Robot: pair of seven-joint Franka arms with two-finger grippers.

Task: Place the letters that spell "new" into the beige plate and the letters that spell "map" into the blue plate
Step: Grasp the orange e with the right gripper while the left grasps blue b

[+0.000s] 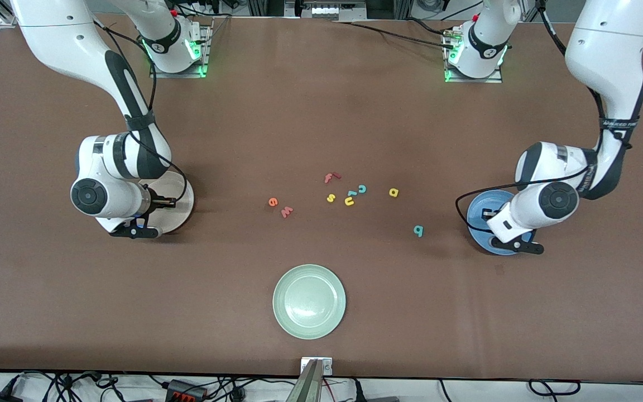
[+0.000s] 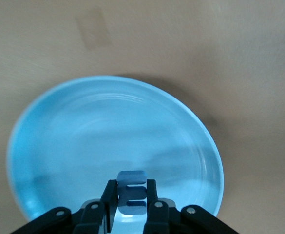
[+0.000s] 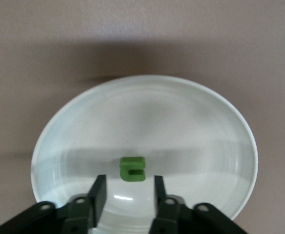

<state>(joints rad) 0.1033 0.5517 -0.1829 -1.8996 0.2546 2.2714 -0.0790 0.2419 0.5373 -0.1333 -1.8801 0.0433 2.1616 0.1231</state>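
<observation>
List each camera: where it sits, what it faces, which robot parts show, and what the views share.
Front view: high across the table, facing both arms and bases, loose letters, green plate.
Left wrist view: on the left arm, looking down at the blue plate; left claw shut on the blue m.
Right wrist view: above the beige plate; right claw open over the green n.
Shared: both plates appear in the front view too.

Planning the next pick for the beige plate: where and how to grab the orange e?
The orange e lies flat on the table, apart from the red-pink w beside it. Probably best to come straight down from above and pinch across its outer edges, with the fingers turned so neither lands on the w.
</observation>
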